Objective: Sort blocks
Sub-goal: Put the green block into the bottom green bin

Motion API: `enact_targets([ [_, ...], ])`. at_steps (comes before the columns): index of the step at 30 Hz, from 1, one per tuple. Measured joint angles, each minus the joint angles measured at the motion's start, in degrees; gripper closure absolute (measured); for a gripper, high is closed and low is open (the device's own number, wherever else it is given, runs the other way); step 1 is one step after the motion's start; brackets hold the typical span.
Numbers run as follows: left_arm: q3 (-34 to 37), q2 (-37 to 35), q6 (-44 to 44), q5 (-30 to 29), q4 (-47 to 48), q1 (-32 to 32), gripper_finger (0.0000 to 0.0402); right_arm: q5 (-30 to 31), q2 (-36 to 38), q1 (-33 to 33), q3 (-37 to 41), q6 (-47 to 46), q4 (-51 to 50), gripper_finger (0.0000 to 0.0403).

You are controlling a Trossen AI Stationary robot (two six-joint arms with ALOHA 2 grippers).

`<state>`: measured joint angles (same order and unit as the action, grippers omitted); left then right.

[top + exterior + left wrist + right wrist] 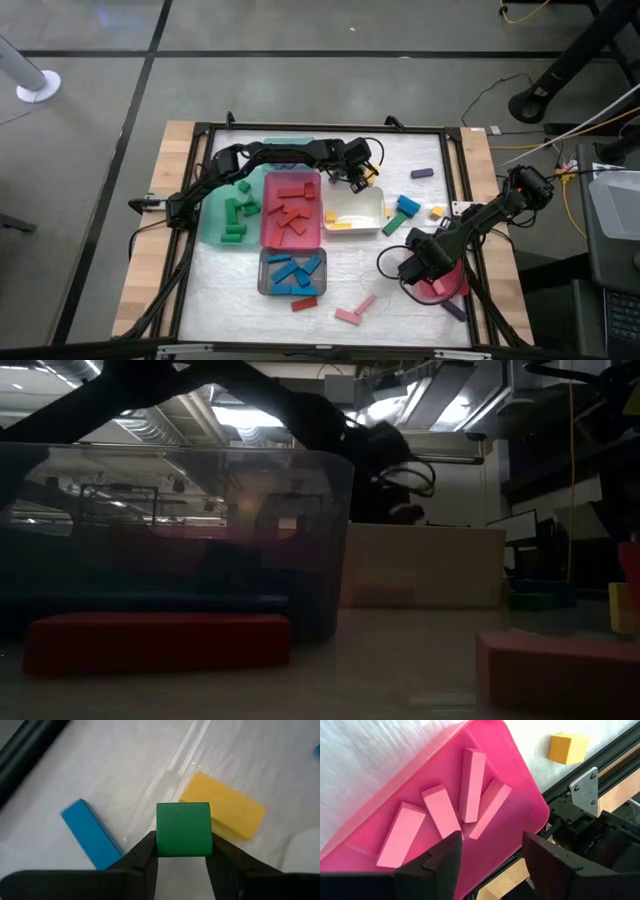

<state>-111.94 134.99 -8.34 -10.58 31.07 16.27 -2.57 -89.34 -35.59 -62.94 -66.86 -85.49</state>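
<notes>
I read no brand, label or writing on any part in view. My left claw (182, 851) is clamped on a green block (183, 829), held above the table by the white tray (372, 226), where a yellow block (223, 811) and a blue block (92, 834) lie below it. My right claw (490, 851) stands apart, holding nothing, over the pink tray (517, 790), which carries four pink blocks (471, 777). Other blocks sit sorted in the green tray (209, 222), red tray (270, 233) and grey tray (263, 270); several lie loose on the counter (420, 310).

Trays at the table's middle, loose blocks around them.
Five trays (291, 224) cluster centrally; a sixth tray (445, 287) sits right, holding four bars (472, 777).
</notes>
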Motion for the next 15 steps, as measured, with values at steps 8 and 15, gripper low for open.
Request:
enact_targets([
  [8,-0.7,-10.8,5.4,3.8,11.6,0.1,0.0286,0.5,0.0,2.1,0.0,1.6,-0.2,0.0194],
  [15,-0.7,-26.0,10.7,7.9,38.3,-0.2,0.0281,4.7,2.3,9.5,0.0,9.1,-4.8,0.0194],
])
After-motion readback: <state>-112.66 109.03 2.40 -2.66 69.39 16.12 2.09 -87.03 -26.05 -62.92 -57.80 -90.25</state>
